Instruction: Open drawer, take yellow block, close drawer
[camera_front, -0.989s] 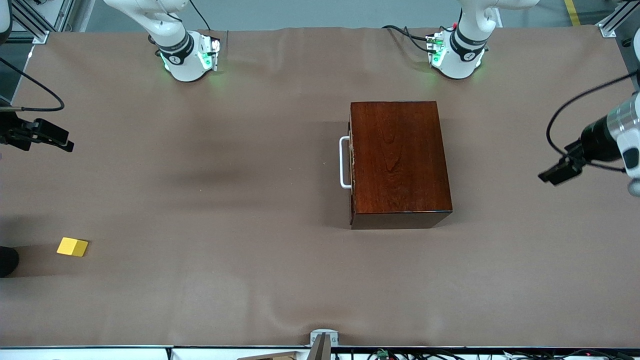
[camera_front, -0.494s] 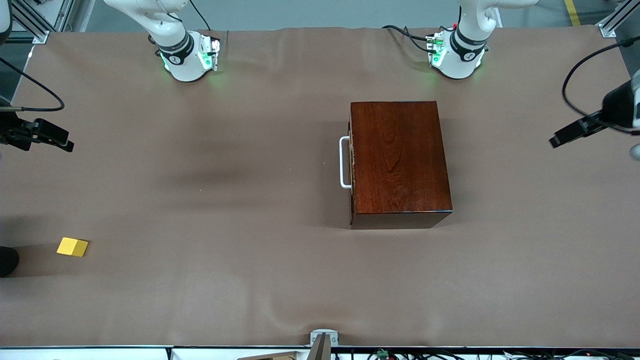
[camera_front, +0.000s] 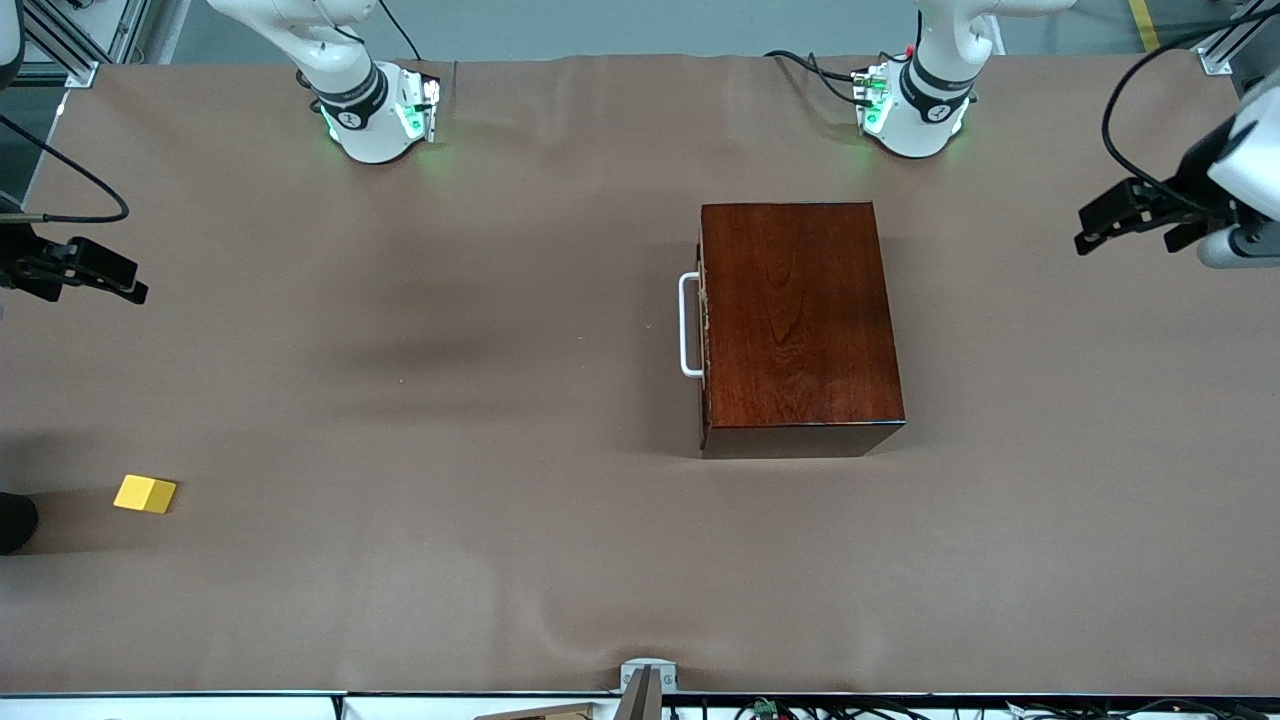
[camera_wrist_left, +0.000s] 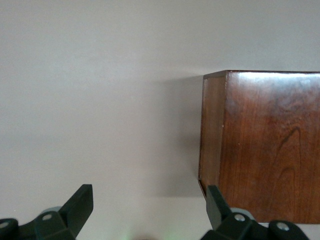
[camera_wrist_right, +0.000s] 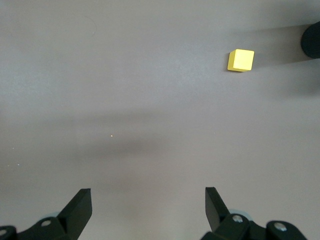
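Front view
- Worktop (camera_front: 500, 400): it is wearing a brown cover.
- Box (camera_front: 800, 320): the shiny red-brown wooden box is sitting on the worktop, toward the left arm's end.
- Drawer (camera_front: 702, 325): it is sitting pushed all the way into the box, and its white handle (camera_front: 688, 325) is pointing toward the right arm's end.
- Yellow block (camera_front: 145, 494): it is lying on the worktop by itself, at the right arm's end, well apart from the box and nearer to the front camera than the box.
- Left claw (camera_front: 1090, 232): it is hanging in the air over the worktop at the left arm's end, well apart from the box.
- Right claw (camera_front: 125, 282): it is hanging over the worktop's edge at the right arm's end. It is partly cut off here, so its fingers are hard to read.

Left wrist view
- Left claw (camera_wrist_left: 148, 207): its two dark fingers (camera_wrist_left: 80, 206) are standing wide apart, holding nothing.
- Box (camera_wrist_left: 265, 145): one corner and the shiny top are showing under the claw.

Right wrist view
- Right claw (camera_wrist_right: 148, 206): its fingers (camera_wrist_right: 80, 207) are spread wide, holding nothing.
- Yellow block (camera_wrist_right: 240, 60): it is lying on the worktop, well apart from the fingers.
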